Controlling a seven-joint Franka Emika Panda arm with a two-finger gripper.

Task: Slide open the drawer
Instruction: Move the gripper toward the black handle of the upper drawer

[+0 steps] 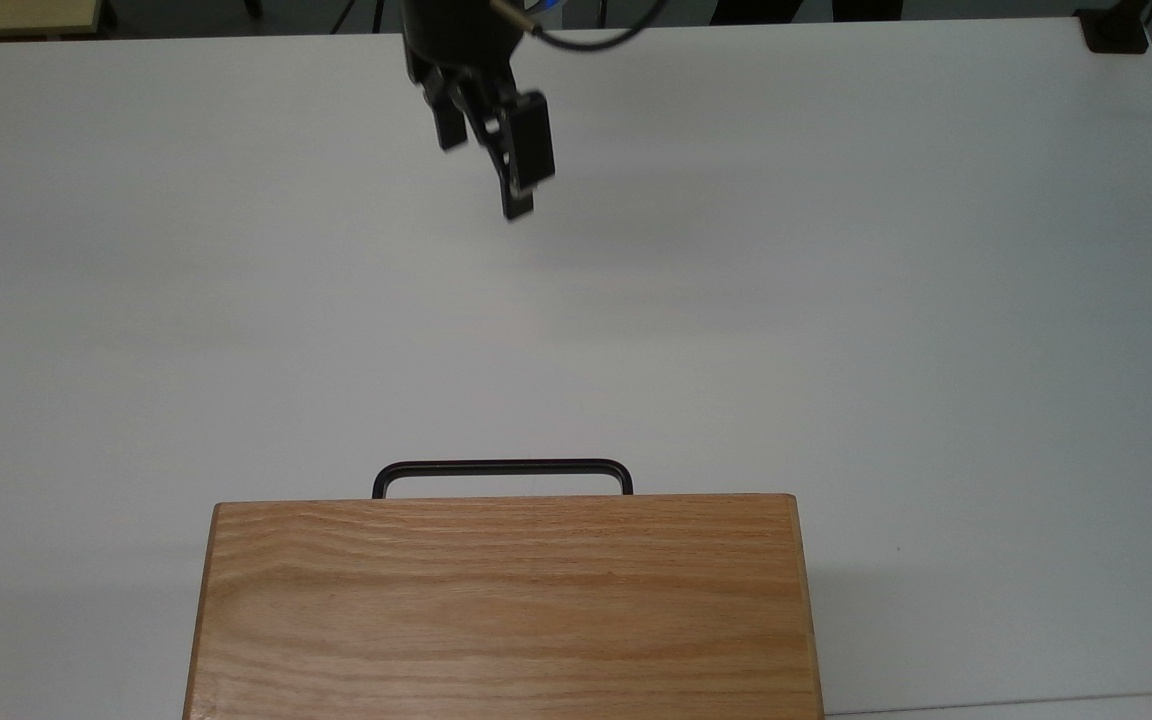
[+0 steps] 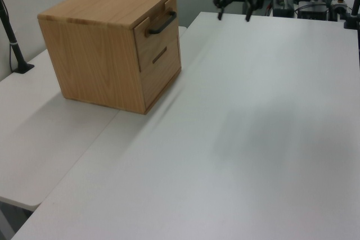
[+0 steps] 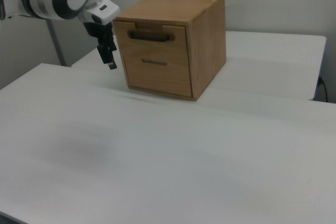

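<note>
The drawer (image 3: 153,48) is the upper front of an oak cabinet (image 1: 501,600) and lies flush in it. Its thin black bar handle (image 1: 502,465) juts past the cabinet's top edge in the top view, and the handle (image 2: 163,22) also shows in the left view. My gripper (image 1: 483,178) hangs open above the white table, well away from the handle, with nothing between its fingers. In the left view the gripper (image 2: 233,15) is to the right of the cabinet. In the right view the gripper (image 3: 107,59) is just left of the drawer front.
A second drawer front with a slot pull (image 3: 149,62) sits below the first. The cabinet stands across the seam between the big white table (image 1: 836,300) and a side table. A black clamp (image 1: 1116,30) sits at a far corner, a black post (image 2: 14,43) beside the cabinet.
</note>
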